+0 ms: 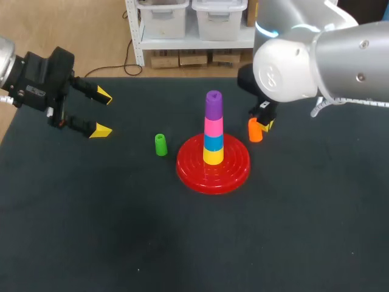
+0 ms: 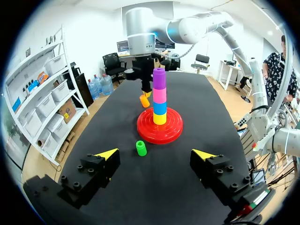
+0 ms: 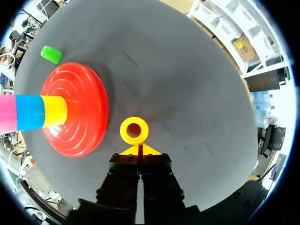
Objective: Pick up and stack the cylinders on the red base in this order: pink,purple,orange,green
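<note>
Left gripper (image 2: 155, 153) sits closest, fingers spread wide, holding nothing, over the black table (image 1: 91, 231). Green cylinder (image 1: 160, 145) stands upright just beside the red base (image 1: 237, 170). On the base I count yellow cylinder (image 1: 213, 156), blue cylinder (image 1: 213, 142), pink cylinder (image 1: 213, 126), purple cylinder (image 1: 213, 104) on top. Right gripper (image 3: 139, 150): fingers pressed together, orange cylinder (image 3: 124, 131) right at the tips (can't tell if they pinch it).
</note>
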You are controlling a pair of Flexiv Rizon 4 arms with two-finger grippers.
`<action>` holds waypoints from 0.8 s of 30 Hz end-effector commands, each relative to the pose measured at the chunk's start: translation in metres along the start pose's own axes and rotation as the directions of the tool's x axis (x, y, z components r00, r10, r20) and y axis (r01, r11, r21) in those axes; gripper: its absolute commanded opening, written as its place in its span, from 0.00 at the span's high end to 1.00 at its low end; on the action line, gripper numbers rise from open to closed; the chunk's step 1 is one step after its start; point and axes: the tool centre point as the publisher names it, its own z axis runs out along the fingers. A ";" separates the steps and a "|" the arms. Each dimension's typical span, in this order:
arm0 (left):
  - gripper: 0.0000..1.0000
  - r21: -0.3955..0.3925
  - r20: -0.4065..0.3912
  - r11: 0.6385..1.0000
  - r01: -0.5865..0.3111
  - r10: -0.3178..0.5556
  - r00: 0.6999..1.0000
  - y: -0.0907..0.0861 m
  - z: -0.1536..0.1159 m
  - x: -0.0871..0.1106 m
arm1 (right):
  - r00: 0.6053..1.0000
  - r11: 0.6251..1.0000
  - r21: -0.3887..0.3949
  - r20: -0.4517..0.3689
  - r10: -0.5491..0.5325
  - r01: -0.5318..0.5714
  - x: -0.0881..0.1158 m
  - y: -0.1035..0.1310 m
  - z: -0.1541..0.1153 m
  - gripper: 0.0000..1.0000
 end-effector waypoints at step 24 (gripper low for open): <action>0.00 -0.003 0.001 1.000 -0.001 0.001 1.000 -0.001 0.000 0.001 | 0.998 1.000 0.016 0.060 -0.002 0.001 0.013 0.011 -0.028 0.00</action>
